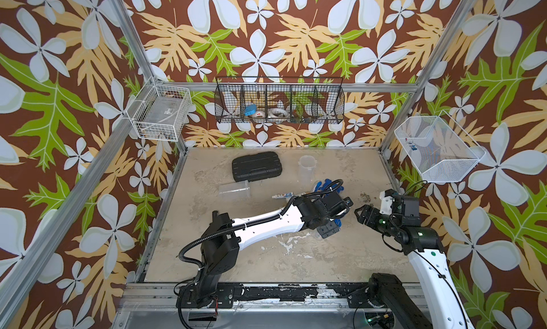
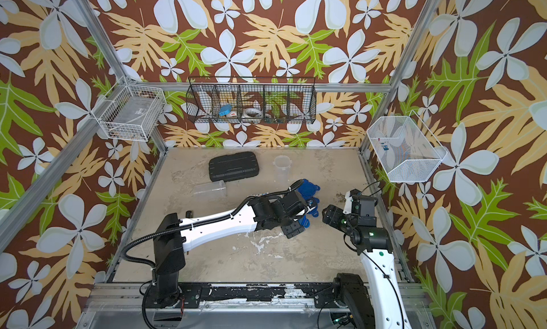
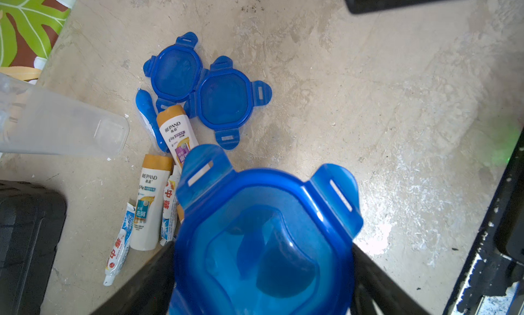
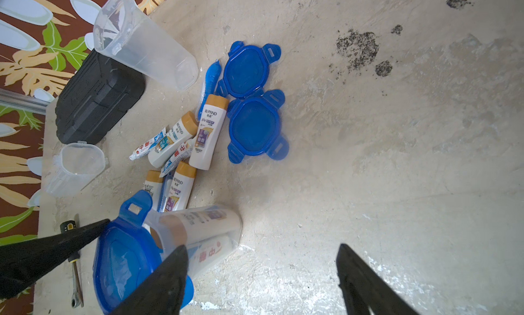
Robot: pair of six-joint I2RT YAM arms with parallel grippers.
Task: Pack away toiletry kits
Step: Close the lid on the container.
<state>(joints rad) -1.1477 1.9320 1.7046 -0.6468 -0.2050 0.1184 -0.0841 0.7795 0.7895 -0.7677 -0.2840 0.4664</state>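
Jaws of the left gripper [image 3: 263, 242] pinch the blue lid [image 3: 266, 203] of a packed tumbler [image 4: 198, 231] held on its side. The right gripper [image 4: 263, 246] gapes wide and empty just beside it. Beyond, on the table [image 4: 397, 157], lie two loose lids [image 4: 255, 126], bottles [image 4: 208, 135], toothpaste tubes [image 4: 147, 147], a toothbrush [image 4: 209, 78] and two empty tumblers [image 4: 144, 38] near the black case [image 4: 96, 101].

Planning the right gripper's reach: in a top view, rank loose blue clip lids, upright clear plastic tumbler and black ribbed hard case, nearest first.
1. Blue clip lids: close by.
2. Upright clear tumbler: farther back.
3. Black ribbed case: back left.
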